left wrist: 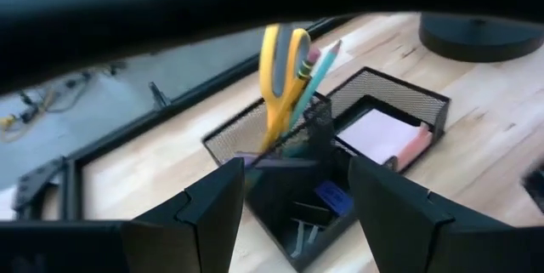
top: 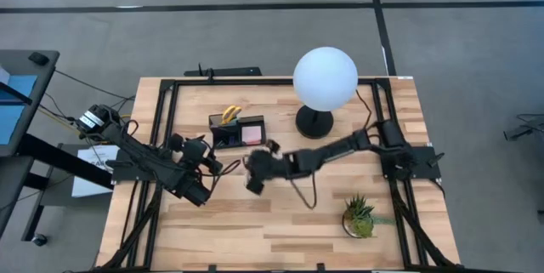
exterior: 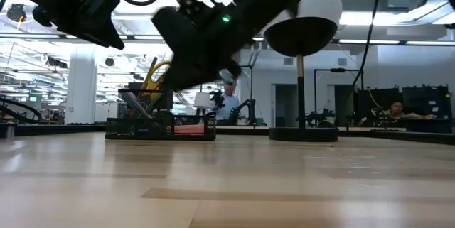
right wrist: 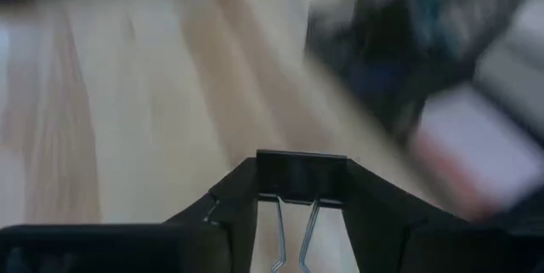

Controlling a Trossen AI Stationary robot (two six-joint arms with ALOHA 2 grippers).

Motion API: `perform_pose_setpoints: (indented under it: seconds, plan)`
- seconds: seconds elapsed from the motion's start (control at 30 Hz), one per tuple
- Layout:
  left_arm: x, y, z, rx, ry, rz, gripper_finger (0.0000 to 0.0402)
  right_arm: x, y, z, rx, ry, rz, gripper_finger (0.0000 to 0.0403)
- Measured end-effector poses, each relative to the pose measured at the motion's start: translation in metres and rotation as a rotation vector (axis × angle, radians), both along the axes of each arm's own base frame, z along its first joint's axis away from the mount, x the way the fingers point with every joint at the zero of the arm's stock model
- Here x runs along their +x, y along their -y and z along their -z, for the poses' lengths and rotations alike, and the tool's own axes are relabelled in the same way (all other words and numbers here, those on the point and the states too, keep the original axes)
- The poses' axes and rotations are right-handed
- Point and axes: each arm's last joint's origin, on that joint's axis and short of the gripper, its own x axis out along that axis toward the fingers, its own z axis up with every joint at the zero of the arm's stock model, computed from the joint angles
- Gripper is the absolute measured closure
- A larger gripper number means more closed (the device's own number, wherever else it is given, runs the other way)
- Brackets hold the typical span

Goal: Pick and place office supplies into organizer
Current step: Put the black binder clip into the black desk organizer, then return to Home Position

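Observation:
The black mesh organizer stands on the table left of the lamp. It holds yellow-handled scissors and pens upright in its cup, a pink sticky-note pad in its tray, and a small blue piece in a lower compartment. My left gripper hovers open just near of the organizer, touching nothing. My right gripper is over the table's middle, near and right of the organizer, shut on a small black binder clip. My right gripper pinches the binder clip by its black body between the two fingertips. The clip's wire handles point back toward the wrist. The clip is lifted clear of the table.
A white globe lamp with a round black base stands right of the organizer. A small green potted plant sits near the table's right near corner. Bare wood lies along the near edge.

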Motion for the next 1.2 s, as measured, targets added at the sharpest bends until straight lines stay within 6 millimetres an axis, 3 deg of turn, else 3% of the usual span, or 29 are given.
perform_pose_setpoints:
  seconds: [0.13, 0.27, 0.43, 0.53, 0.63, 0.93, 1.2]
  plan:
    - [-0.007, -0.005, -0.004, 0.046, -0.033, -0.021, 0.0194, 0.017, 0.035, -0.016, -0.083, 0.162, -0.006, 0.0247]
    - [-0.017, -0.011, -0.009, 0.067, -0.025, -0.092, 0.0194, 0.028, 0.073, -0.022, -0.119, 0.296, 0.043, 0.0259]
    - [-0.018, -0.012, -0.016, 0.092, -0.003, -0.056, 0.0194, 0.036, 0.104, -0.008, -0.093, 0.349, 0.052, 0.0276]
    - [-0.018, -0.013, -0.018, 0.091, 0.021, -0.055, 0.0194, 0.051, 0.110, -0.001, -0.070, 0.417, 0.028, 0.0260]
    - [-0.020, -0.015, -0.022, 0.096, 0.020, -0.046, 0.0194, 0.059, 0.109, 0.017, -0.101, 0.379, 0.015, 0.0246]
    - [-0.020, -0.015, -0.022, 0.097, -0.007, -0.039, 0.0194, 0.081, 0.111, 0.046, -0.155, 0.354, 0.063, 0.0266]
    - [-0.021, -0.015, -0.021, 0.075, -0.022, -0.052, 0.0194, 0.089, 0.116, 0.047, -0.203, 0.351, 0.075, 0.0176]
